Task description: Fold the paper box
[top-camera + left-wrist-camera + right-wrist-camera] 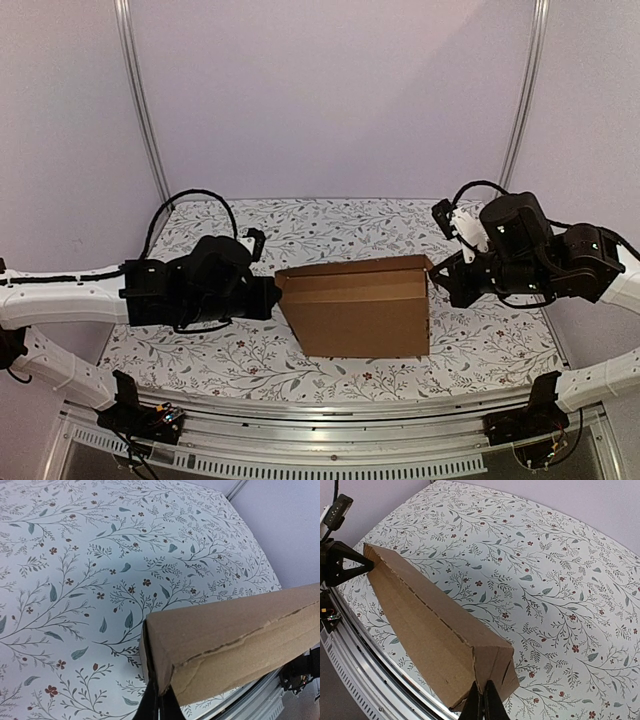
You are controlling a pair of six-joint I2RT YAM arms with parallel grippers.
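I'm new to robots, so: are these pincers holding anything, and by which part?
Both hold the paper box: the left pincer pinches its left end, the right pincer its right end.

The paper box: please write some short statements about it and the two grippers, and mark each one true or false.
1. The paper box lies spread out as a flat sheet. False: it is folded into a box shape.
2. The box stands between the two arms on a table with a leaf and flower pattern. True.
3. The left gripper is shut on a corner at the box's left end. True.
4. The right gripper hangs wide open, far from the box. False: it is shut at the box's right end.
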